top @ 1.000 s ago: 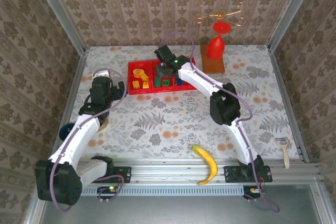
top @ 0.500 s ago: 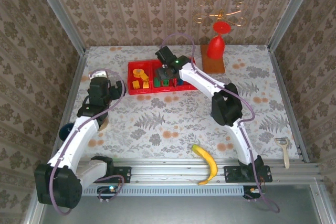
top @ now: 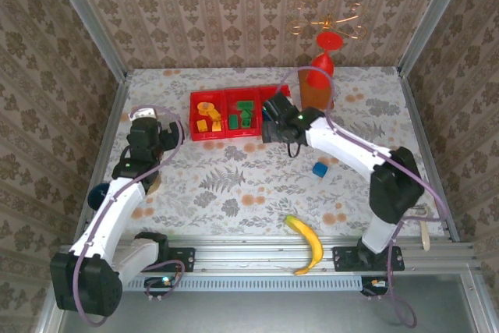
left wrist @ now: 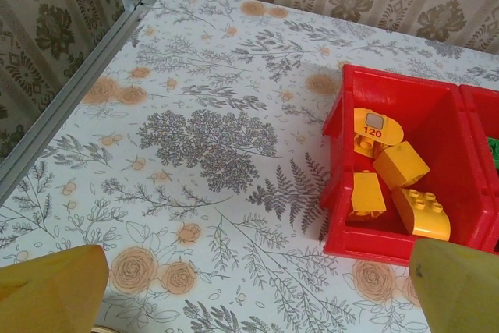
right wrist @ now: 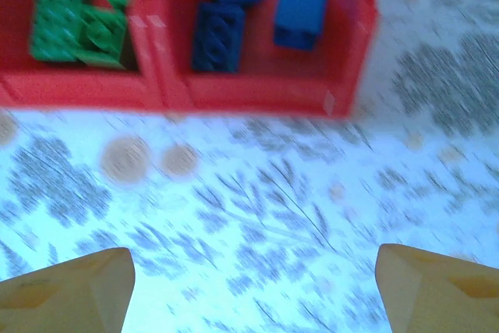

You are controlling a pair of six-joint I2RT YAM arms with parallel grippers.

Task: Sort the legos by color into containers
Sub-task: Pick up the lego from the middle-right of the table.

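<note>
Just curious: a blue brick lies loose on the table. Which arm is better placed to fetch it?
Right, probably: the right gripper, open, hangs nearer the blue brick than the left gripper beyond the red tray.

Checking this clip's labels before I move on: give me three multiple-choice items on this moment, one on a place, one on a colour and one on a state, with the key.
1. Where is the lone blue brick relative to the red tray?
A. inside its middle compartment
B. on the table, outside it
C. balanced on its rim

2. What colour are the middle compartment's bricks?
A. yellow
B. blue
C. green

3. How is the left gripper?
A. open, holding nothing
B. shut on a yellow brick
C. shut on the tray's wall

Key:
1 B: it lies on the patterned table, apart from the tray's walls.
2 C: the pieces in the middle section are green.
3 A: its fingers stand wide apart with only table between them.
</note>
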